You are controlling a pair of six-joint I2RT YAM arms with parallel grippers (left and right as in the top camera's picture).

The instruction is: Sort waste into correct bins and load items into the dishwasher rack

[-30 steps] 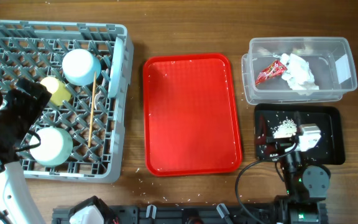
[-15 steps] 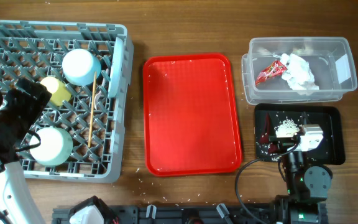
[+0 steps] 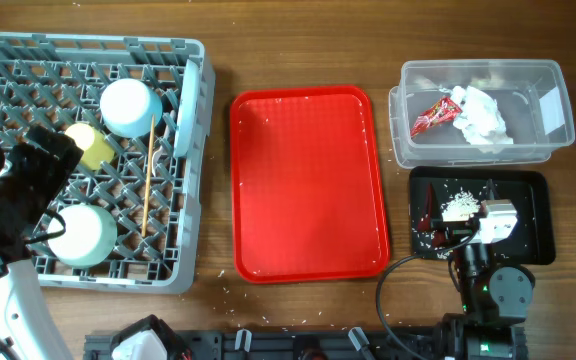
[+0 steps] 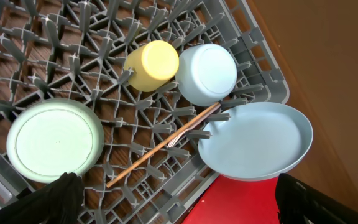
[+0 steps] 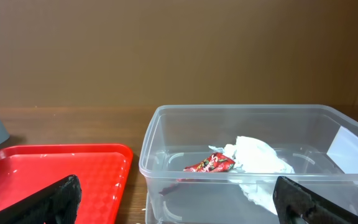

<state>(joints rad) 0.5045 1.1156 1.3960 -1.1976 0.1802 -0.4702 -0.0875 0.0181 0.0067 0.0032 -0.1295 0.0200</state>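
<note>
Under my right gripper (image 5: pixel 176 186), nearest to base, sits the black tray (image 3: pixel 533 190). Fingers (image 5: pixel 55 202) are spread wide with nothing between them. Rice scraps (image 3: pixel 456 207) lie in a pale heap in that tray, with loose grains scattered around it.

Just beyond is the clear tub (image 5: pixel 247 109). The red wrapper (image 5: pixel 210 163) and white tissue (image 5: pixel 257 158) are both inside, touching each other. The white label (image 5: pixel 352 149) is on the tub's right end wall.

The red tray (image 3: pixel 308 185) lies flat between the tub and the dishwasher rack (image 3: pixel 88 45), with a few pale specks on it. More specks lie on the table (image 3: pixel 298 40) off its near edge.

On the left side, my left gripper (image 4: pixel 176 180) hangs over the near part of the rack, jaws wide apart and empty.

Rack contents, near to far:
- The green bowl (image 4: pixel 56 142) is upside down on the pegs, closest to me.
- The chopstick (image 4: pixel 163 146) lies slanted across the pegs, between the green bowl and the plate. What looks like fork tines shows beside it, but I can't tell for sure.
- The yellow cup (image 4: pixel 151 65) is tilted among the pegs.
- The blue bowl (image 4: pixel 207 73) is upside down, right beside the cup.
- The plate (image 4: pixel 257 142) stands on edge against the rack wall next to the red tray.
</note>
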